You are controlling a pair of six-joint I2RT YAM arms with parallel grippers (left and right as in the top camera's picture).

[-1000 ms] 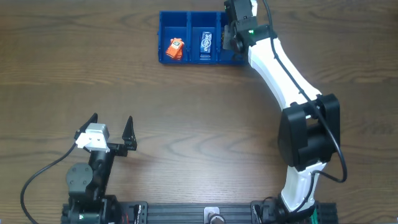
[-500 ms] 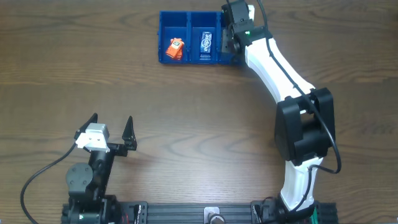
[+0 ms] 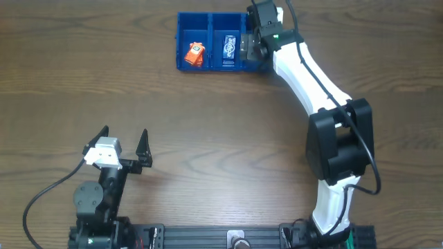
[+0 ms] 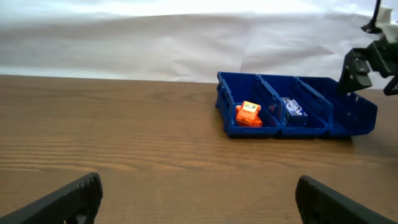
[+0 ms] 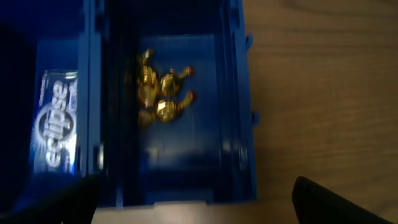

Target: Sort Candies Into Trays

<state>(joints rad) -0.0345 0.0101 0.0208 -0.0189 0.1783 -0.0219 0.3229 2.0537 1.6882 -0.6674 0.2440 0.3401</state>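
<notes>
Shifted slightly toward the tray's middle since a second ago, my right gripper (image 5: 196, 209) hangs open over the end compartment of the blue tray (image 5: 239, 93), where the gold candies (image 5: 160, 93) lie. The drop looks done; next I should lift clear.

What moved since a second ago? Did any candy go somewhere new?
The right arm swung slightly left in the top view, carrying the right gripper over the blue tray, above its right compartment, then stopped. The gripper opened, and looks to have dropped gold candy there. The orange candy, the blue packet and the left gripper stayed put.
</notes>
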